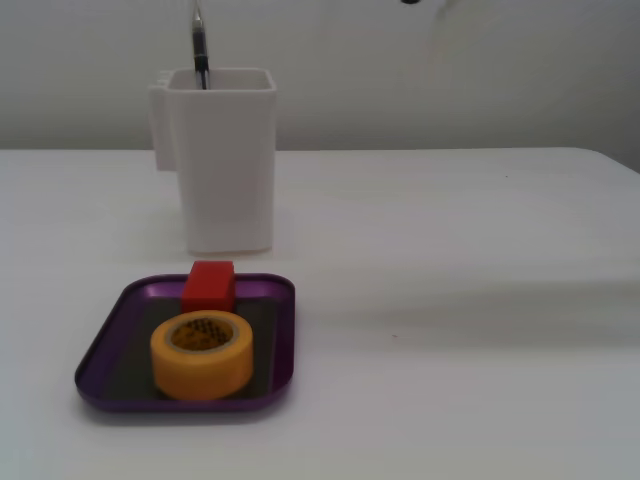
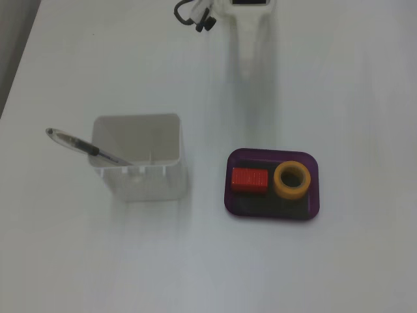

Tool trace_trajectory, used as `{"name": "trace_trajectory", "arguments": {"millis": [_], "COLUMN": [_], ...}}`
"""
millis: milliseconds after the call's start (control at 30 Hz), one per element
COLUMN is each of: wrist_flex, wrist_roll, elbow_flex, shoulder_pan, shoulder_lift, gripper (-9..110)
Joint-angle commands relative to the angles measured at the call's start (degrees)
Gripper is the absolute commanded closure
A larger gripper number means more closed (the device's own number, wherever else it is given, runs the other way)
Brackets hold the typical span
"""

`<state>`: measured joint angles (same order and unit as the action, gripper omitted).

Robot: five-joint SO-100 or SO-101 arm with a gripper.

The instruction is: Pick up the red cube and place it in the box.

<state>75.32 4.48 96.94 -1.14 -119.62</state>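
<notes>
Red cube: the red cube [image 2: 250,180] lay inside the box [image 2: 273,213], in its left half in the top-down fixed view; in the low fixed view it sat at the far edge of the box [image 1: 100,350], lower left of frame.
Neighbour: the yellow tape roll [image 2: 292,179] shared the box, just beside the cube, right of it in the top-down view; I could not tell whether they touched.
Claw: I could not tell from either fixed view how wide it stood or whether it had hold of anything. The white arm base [image 2: 247,19] showed at the top centre of the top-down view.
Step in hand: I judged the placement done and only the retreat left.
Doing it well: I would lift straight up before swinging back, keeping clear of the box rim and the roll, so the cube stays flat and the box is not dragged across the bench [image 2: 365,98].
Risk: the white container [image 2: 138,163], left of the box in the top-down view, holds a leaning pen [image 2: 85,147]; a wide swing could catch it.
Count: red cubes one; boxes one; tape rolls one; white containers one; pens one.
</notes>
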Motion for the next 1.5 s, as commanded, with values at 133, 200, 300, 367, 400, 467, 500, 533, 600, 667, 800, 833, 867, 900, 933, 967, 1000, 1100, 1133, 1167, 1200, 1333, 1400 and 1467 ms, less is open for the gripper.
{"name": "trace_trajectory", "arguments": {"millis": [133,200,300,367,400,467,500,533,600,667,800,833,867,900,933,967,1000,1100,1133,1167,1200,1333,1400,1467], "wrist_flex": [-9.67,-13.18,-18.72,-21.18,-21.53,-21.53,-21.53,-21.53,-21.45,-20.3,-16.26,-16.0,-15.82,-15.73,-15.29,-14.59,-13.97,-13.45,-13.45,-13.36,-13.36,-13.36,-13.97,-14.15], "wrist_roll": [-0.09,-0.09,-0.18,-0.26,-0.26,-0.26,-0.26,-0.35,-0.35,-0.35,-0.35,-0.35,-0.44,-0.44,-0.44,-0.53,-0.62,-3.96,-4.75,-5.36,-5.54,-5.19,-5.36,-5.19], "elbow_flex": [27.6,35.77,46.76,53.88,56.95,62.31,64.78,67.06,71.28,74.88,78.31,78.49,78.66,79.01,79.37,79.45,79.37,79.37,79.37,79.37,79.37,79.37,79.37,79.37], "shoulder_pan": [0.09,0.09,0.18,0.09,0.09,0.09,0.09,0.09,0.09,0.09,0.09,0.09,0.09,0.09,0.09,0.09,0.18,0.18,0.18,0.18,0.18,0.26,0.26,0.26], "shoulder_lift": [-23.82,-30.59,-40.61,-47.2,-50.36,-57.04,-60.12,-63.28,-69.35,-74.97,-78.49,-78.05,-77.43,-76.82,-76.46,-76.38,-76.38,-76.38,-76.38,-76.38,-76.38,-76.38,-76.38,-76.38], "gripper": [82,82,82,82,82,82,82,82,82,82,82,82,82,82,82,83,86,100,103,101,100,102,102,102]}}
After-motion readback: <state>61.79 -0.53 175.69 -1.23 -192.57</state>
